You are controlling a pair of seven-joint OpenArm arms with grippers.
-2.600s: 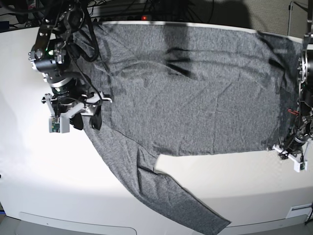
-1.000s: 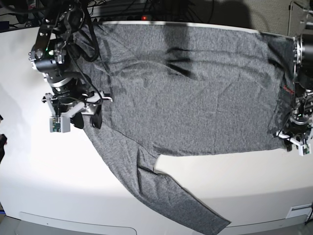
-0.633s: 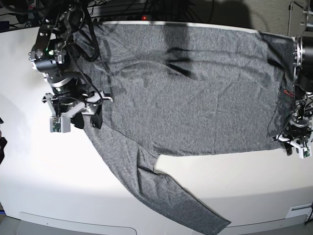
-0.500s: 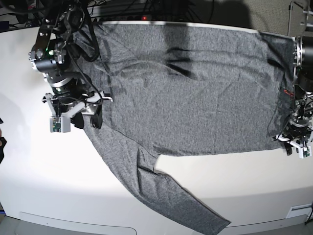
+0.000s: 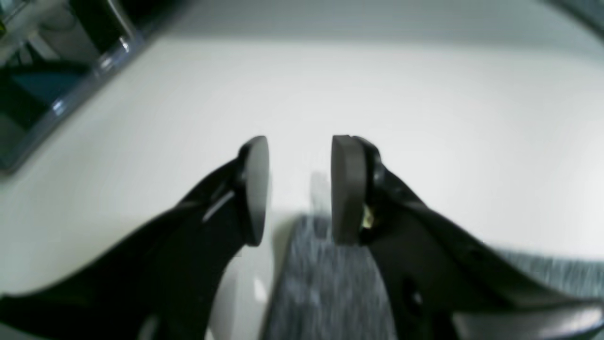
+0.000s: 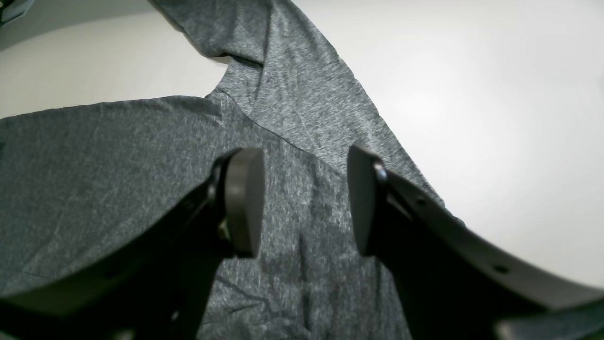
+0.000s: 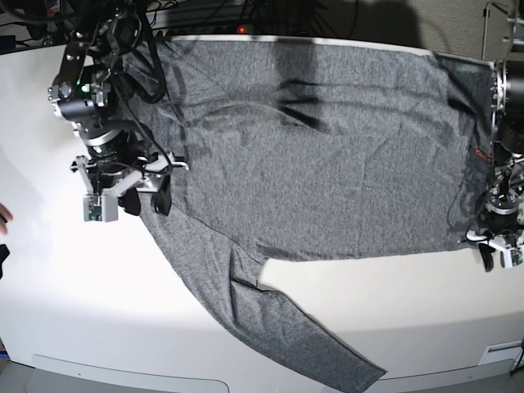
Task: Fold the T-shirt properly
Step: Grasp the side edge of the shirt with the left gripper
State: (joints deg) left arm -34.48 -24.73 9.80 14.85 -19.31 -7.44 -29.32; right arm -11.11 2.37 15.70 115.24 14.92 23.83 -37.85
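The grey T-shirt point(image 7: 327, 164) lies spread flat on the white table point(image 7: 82, 311), with one long sleeve point(image 7: 286, 327) trailing toward the front edge. My right gripper point(image 7: 146, 202) is open above the shoulder seam at the shirt's left side. In the right wrist view point(image 6: 304, 198) its jaws stand apart over the fabric point(image 6: 118, 165). My left gripper point(image 7: 494, 255) hangs low at the shirt's front right hem corner. In the left wrist view point(image 5: 299, 189) it is open, and the hem corner point(image 5: 325, 283) lies under and between the jaws, unclamped.
Cables and dark equipment point(image 7: 246, 12) line the table's back edge. A person's hand point(image 7: 4, 214) shows at the far left edge. Bare white table lies left of the shirt and along the front right point(image 7: 426, 319).
My left gripper has moved slightly and opened over the hem corner at the shirt's right. My right arm has not moved. A hand has appeared at the left edge.
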